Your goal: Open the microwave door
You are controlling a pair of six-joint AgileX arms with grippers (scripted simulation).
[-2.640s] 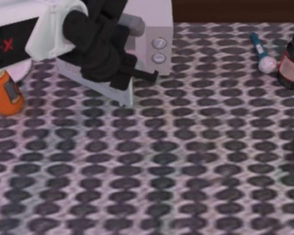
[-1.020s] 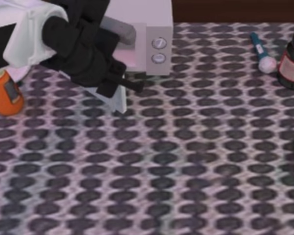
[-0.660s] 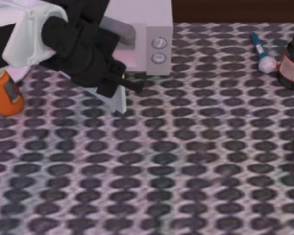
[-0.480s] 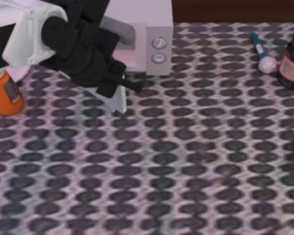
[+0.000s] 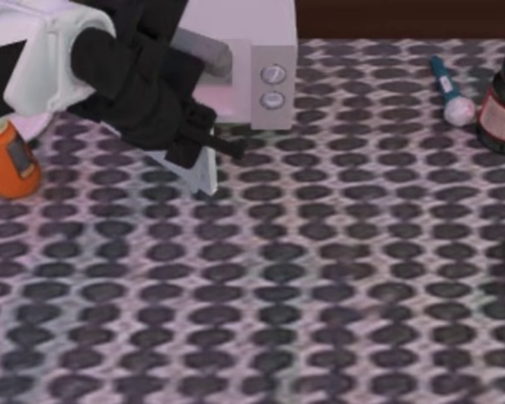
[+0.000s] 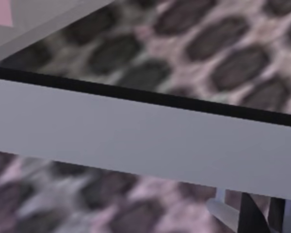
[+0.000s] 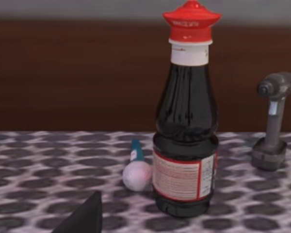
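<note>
Microwave [image 5: 257,38]: we see one white oven at the far left-centre of the table, its front panel carrying two round knobs [image 5: 272,87].
Door [image 5: 200,172]: one flat panel, swung well out from the front towards the near-left; its free edge shows below our left gripper.
Left gripper [image 5: 223,145]: at the door's free edge; we cannot tell whether its fingers clasp the edge or merely rest against it.
Handling: we judge the door stiff, light and hinged, so it turns on an arc; its smooth edge may slip.
Hold: best taken at the free edge, far from the hinge.
Right arm: parked; only a dark tip [image 7: 85,216] shows in its wrist view.
Other items: one dark sauce bottle [image 7: 185,121], one orange bottle [image 5: 10,160], one drill [image 7: 273,121], one small teal-handled brush [image 5: 450,91].
</note>
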